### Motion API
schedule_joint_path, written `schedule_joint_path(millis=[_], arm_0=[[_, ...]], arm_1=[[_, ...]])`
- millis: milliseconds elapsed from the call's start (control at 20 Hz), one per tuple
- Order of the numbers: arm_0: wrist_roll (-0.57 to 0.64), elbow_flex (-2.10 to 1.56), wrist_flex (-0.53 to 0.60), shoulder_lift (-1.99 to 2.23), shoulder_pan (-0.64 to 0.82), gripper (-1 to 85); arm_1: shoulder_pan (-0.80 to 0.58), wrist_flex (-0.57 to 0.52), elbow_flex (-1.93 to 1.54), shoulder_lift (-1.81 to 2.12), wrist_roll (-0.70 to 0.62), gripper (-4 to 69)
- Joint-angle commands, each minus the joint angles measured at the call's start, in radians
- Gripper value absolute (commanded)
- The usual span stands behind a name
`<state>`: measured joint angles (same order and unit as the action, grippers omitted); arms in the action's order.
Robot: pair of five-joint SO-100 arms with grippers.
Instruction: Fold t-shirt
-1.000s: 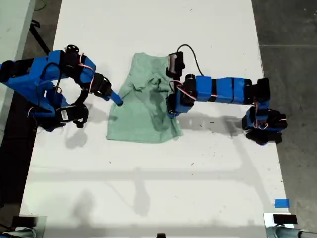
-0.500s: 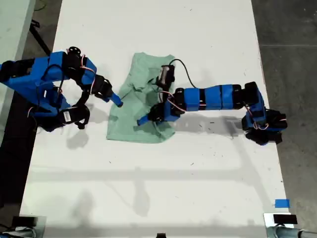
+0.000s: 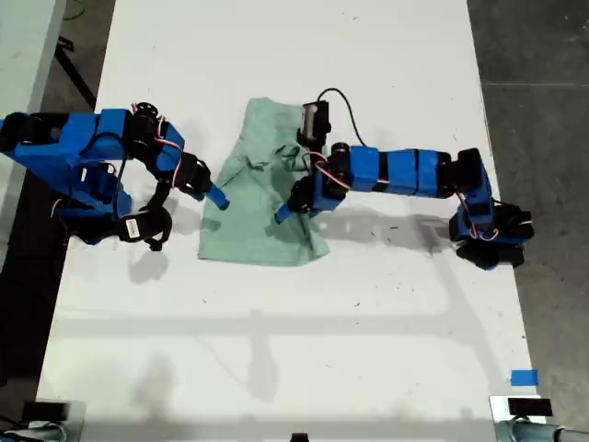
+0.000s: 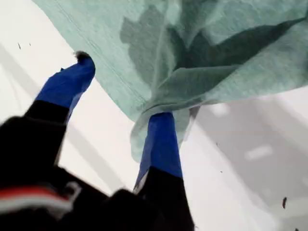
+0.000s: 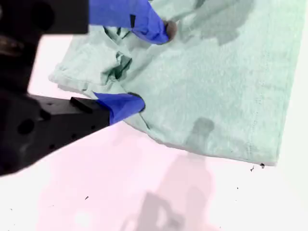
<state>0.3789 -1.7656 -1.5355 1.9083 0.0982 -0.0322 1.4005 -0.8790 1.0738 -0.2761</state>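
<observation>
The pale mint-green t-shirt (image 3: 244,230) lies rumpled on the white table, its side at the exterior view's right folded inward. My first gripper (image 3: 283,214) reaches in from the exterior view's right and hovers over the shirt's middle. In the first wrist view my first gripper (image 4: 120,89) is open, and a cloth edge of the t-shirt (image 4: 231,48) drapes over one finger's tip. My second gripper (image 3: 219,195) sits at the shirt's edge on the exterior view's left. It is also open in the second wrist view, second gripper (image 5: 151,66), with wrinkled t-shirt (image 5: 216,72) cloth between its fingers.
The white table (image 3: 276,350) stretches well beyond the shirt toward the exterior view's bottom. A blue tape piece (image 3: 523,378) lies near the exterior view's lower right corner. Dark floor borders the table on both sides. A black cable (image 3: 345,97) arcs above the first arm.
My first gripper swept from the shirt's edge across it toward the exterior view's left, folding that side over, then drew back a little. My second gripper dropped slightly along the shirt's edge.
</observation>
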Motion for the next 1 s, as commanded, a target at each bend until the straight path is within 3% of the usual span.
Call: schedule_joint_path(millis=[0,250,950], arm_0=[[-0.017,0.008,0.017,0.031,-0.021,24.0],[-0.044,0.008,0.008,0.044,-0.037,23.9],[-0.13,-0.064,0.032,0.052,-0.091,24.0]], arm_1=[[-0.031,0.083,0.08,0.187,-0.04,27.9],[-0.066,0.19,0.052,0.31,-0.097,27.1],[-0.094,0.201,-0.166,0.534,-0.124,22.7]])
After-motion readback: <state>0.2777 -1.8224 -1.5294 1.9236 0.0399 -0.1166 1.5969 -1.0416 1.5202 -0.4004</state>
